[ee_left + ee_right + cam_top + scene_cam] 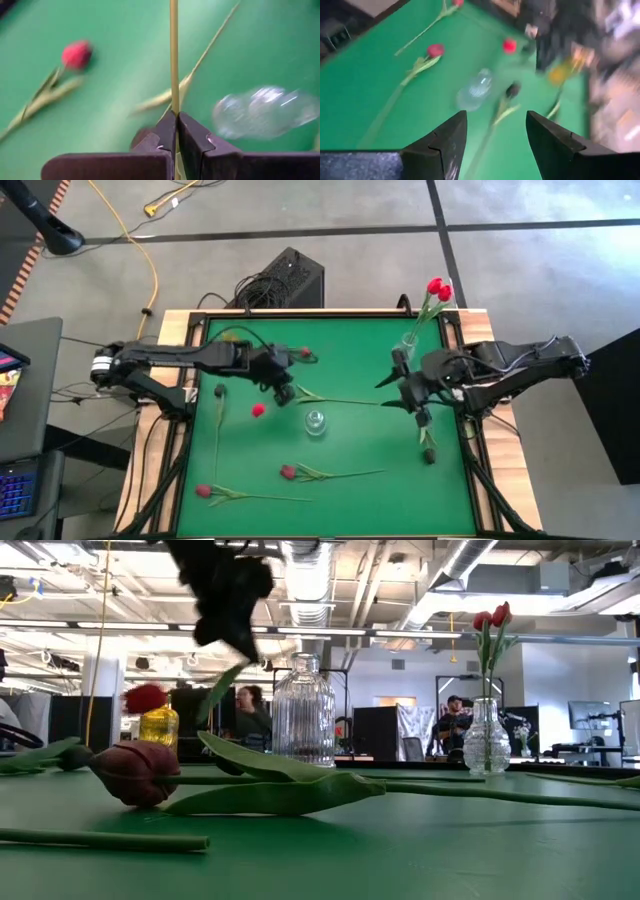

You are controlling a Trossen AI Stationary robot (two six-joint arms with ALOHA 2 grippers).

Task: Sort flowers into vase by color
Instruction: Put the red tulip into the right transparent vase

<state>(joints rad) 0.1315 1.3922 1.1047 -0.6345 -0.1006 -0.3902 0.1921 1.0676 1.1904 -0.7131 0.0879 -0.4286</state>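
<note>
Pinching a thin green stem [174, 75] between its pressed-together fingers, the left claw [283, 390] sits over the middle-left of the green table [350, 350], and the wrist view shows the stem running straight out from between the pads with the clear empty vase [316, 422] lying close ahead. Which bud belongs to that stem is hard to tell; a dark one [298, 395] seems to lie just beside the claw. The right claw [418, 402] hangs spread and empty near the far-right vase [408, 345], which already holds two red tulips [438, 288]. More flowers lie loose on the table: a crimson one [288, 472] and a red one [203, 491] toward the near edge, and a dark bud [428, 453] at the right. To do this step well, I judge the lift should be slow and vertical so the long stem swings free of the neighbouring leaves, then the cut end should be aimed down into the narrow mouth of the vase matching the bud's color, with the grip kept firm since such a thin stem could pivot or slip
</note>
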